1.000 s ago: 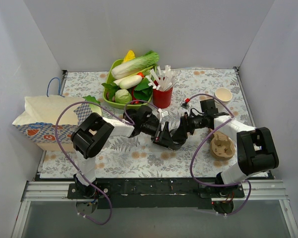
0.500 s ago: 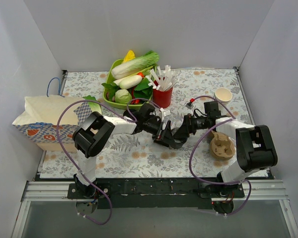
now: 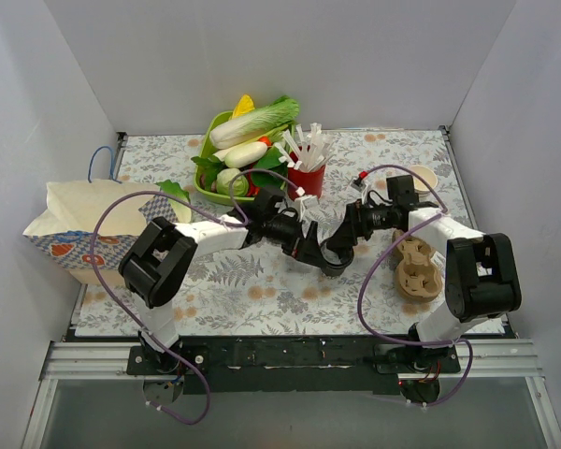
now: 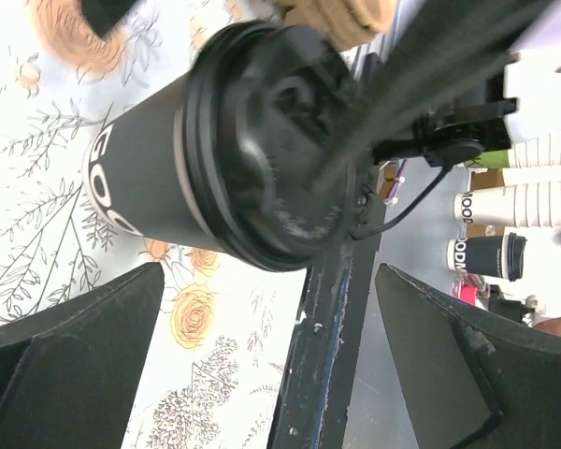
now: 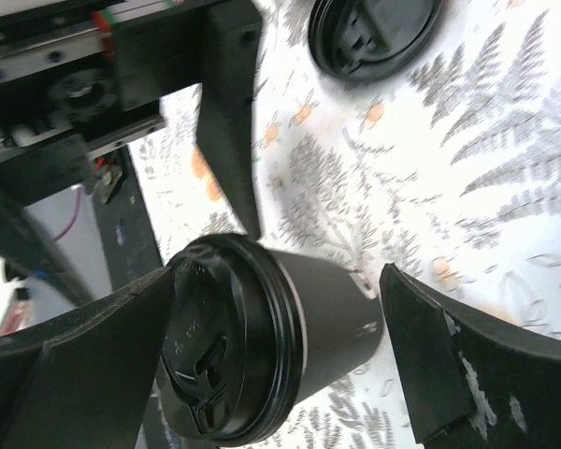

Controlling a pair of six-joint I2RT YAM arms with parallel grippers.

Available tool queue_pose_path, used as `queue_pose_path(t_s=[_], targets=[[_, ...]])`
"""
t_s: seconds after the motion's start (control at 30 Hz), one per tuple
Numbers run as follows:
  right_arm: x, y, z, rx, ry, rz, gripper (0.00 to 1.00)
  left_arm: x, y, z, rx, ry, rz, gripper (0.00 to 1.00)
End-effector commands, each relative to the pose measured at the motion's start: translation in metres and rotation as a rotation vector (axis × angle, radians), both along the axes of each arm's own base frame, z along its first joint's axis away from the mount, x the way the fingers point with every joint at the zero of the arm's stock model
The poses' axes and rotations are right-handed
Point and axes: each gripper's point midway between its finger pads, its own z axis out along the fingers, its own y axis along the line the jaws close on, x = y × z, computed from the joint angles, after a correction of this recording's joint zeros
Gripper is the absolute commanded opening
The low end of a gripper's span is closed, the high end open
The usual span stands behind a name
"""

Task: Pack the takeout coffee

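The takeout coffee [image 5: 262, 346], a black paper cup with a black lid, stands at the table's middle. It is mostly hidden under both grippers in the top view [image 3: 327, 262]. My right gripper [image 5: 279, 273] is open, with its fingers on either side of the cup. My left gripper [image 4: 269, 271] is open and empty, and the cup [image 4: 224, 159] lies just beyond its fingertips. One finger of the right gripper crosses over the lid in the left wrist view. Both grippers meet at the cup in the top view, the left [image 3: 304, 248] and the right [image 3: 344, 245].
A brown cardboard cup carrier [image 3: 418, 271] lies at the right. A paper bag [image 3: 93, 229] lies on its side at the left. A red straw holder [image 3: 306, 182] and a green vegetable tray [image 3: 206, 178] stand at the back. A white cup [image 3: 421, 178] is far right. A loose black lid [image 5: 374, 37] lies nearby.
Both wrists have shifted slightly toward the far side and the left elbow has swung left. The grippers stay together at the cup.
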Motion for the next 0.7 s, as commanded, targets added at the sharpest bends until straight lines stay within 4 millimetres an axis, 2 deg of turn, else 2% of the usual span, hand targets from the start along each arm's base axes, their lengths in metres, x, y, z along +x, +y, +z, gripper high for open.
queue_pose_path(t_s=[0.0,0.03,0.1,0.13,0.17,0.2,0.23,0.27,0.3,0.33,0.37,0.47,0.5,0.6,0.67], targets=[[0.034,-0.008,0.021,-0.059,-0.149,-0.022,0.98,-0.001,0.01,0.05,-0.109,-0.15,-0.057,0.98],[0.042,-0.009,0.028,-0.061,-0.189,-0.022,0.98,-0.002,0.01,0.059,-0.133,-0.164,-0.074,0.98],[0.046,-0.01,0.035,-0.072,-0.21,-0.023,0.98,-0.002,0.015,0.062,-0.123,-0.157,-0.081,0.98],[0.048,-0.01,0.039,-0.075,-0.231,-0.018,0.98,0.002,0.014,0.074,-0.139,-0.189,-0.085,0.98],[0.054,-0.01,0.05,-0.081,-0.286,-0.005,0.98,0.003,0.018,0.077,-0.124,-0.181,-0.084,0.98],[0.051,-0.012,0.051,-0.1,-0.297,0.007,0.98,0.008,0.019,0.082,-0.132,-0.234,-0.099,0.98],[0.05,-0.014,0.06,-0.111,-0.337,0.019,0.98,0.01,0.02,0.09,-0.136,-0.262,-0.106,0.98],[0.054,-0.017,0.069,-0.133,-0.433,0.054,0.98,0.019,0.022,0.106,-0.131,-0.297,-0.098,0.98],[0.043,-0.021,0.066,-0.163,-0.418,0.085,0.98,0.023,0.023,0.113,-0.132,-0.349,-0.105,0.98],[0.038,-0.022,0.072,-0.18,-0.465,0.118,0.98,0.027,0.023,0.12,-0.133,-0.383,-0.111,0.98],[0.036,-0.025,0.073,-0.21,-0.561,0.176,0.98,0.035,0.024,0.137,-0.119,-0.427,-0.098,0.98],[0.015,-0.033,0.07,-0.287,-0.638,0.244,0.98,0.05,0.031,0.15,-0.052,-0.552,-0.075,0.98],[0.008,-0.038,0.067,-0.315,-0.7,0.276,0.98,0.056,0.033,0.165,-0.052,-0.611,-0.065,0.98],[-0.01,-0.038,0.059,-0.346,-0.816,0.367,0.98,0.067,0.046,0.174,0.003,-0.703,-0.041,0.98],[-0.017,-0.034,0.055,-0.363,-0.88,0.425,0.98,0.07,0.054,0.17,0.041,-0.717,-0.034,0.98]])
